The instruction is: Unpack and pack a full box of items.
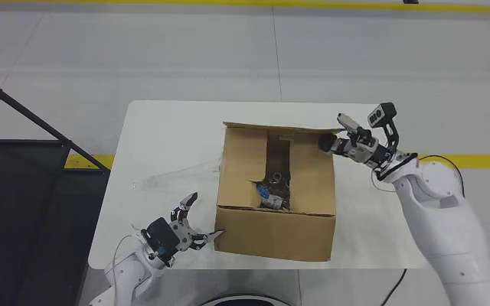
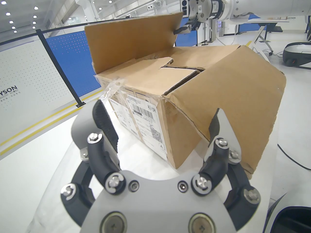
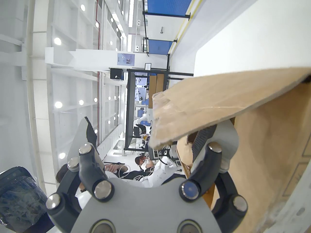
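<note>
A brown cardboard box (image 1: pixel 276 223) stands in the middle of the white table (image 1: pixel 164 141). Its top is partly open, and several small items (image 1: pixel 272 191) show through the gap. One flap (image 2: pixel 133 39) on the far side stands upright. My right gripper (image 1: pixel 335 134) is open at the far right corner of that flap. The flap's edge (image 3: pixel 170 122) lies between its fingers, with one finger (image 3: pixel 206 137) under the cardboard. My left gripper (image 1: pixel 203 218) is open and holds nothing, low over the table by the box's near left corner (image 2: pixel 170 132).
A white shipping label (image 2: pixel 145 120) and loose clear tape (image 2: pixel 109 90) are on the box's left side. Bare table lies left of the box. A black barrier (image 1: pixel 38 126) stands beyond the table's left edge. A black cable (image 1: pixel 394 284) hangs off the near right.
</note>
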Robot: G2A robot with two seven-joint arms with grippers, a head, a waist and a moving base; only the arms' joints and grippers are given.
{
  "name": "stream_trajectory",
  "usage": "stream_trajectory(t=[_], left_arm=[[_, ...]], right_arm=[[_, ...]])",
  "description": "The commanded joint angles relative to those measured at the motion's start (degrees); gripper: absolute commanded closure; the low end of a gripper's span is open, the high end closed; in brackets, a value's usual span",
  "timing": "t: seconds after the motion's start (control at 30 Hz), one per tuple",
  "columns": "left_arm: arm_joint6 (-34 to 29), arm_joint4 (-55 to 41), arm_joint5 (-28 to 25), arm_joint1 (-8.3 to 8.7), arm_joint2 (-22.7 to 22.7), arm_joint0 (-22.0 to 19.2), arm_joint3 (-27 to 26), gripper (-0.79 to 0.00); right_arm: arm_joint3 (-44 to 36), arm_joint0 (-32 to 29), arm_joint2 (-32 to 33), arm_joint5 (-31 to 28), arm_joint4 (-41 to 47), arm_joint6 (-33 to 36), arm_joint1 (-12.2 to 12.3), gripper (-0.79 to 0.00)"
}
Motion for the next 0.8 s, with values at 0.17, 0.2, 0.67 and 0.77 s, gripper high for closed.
stream_trajectory(t=[0.17, 0.2, 0.67, 0.77], left_arm=[[0.0, 0.0, 0.0, 0.00, 0.0, 0.0, 0.0, -0.785], [0.0, 0.0, 0.0, 0.00, 0.0, 0.0, 0.0, -0.785], [0.0, 0.0, 0.0, 0.00, 0.0, 0.0, 0.0, -0.785], [0.0, 0.0, 0.0, 0.00, 0.0, 0.0, 0.0, -0.785]], right_arm=[[7.8, 7.8, -5.0, -2.5, -1.1, -7.6, -2.5, -0.785], [9.1, 9.0, -6.2, -2.6, -1.7, -8.7, -2.9, -0.785], [26.6, 20.8, -16.9, -1.1, -6.9, -13.7, -8.5, -0.785], [28.5, 21.9, -17.6, 0.3, -7.5, -12.8, -9.1, -0.785]])
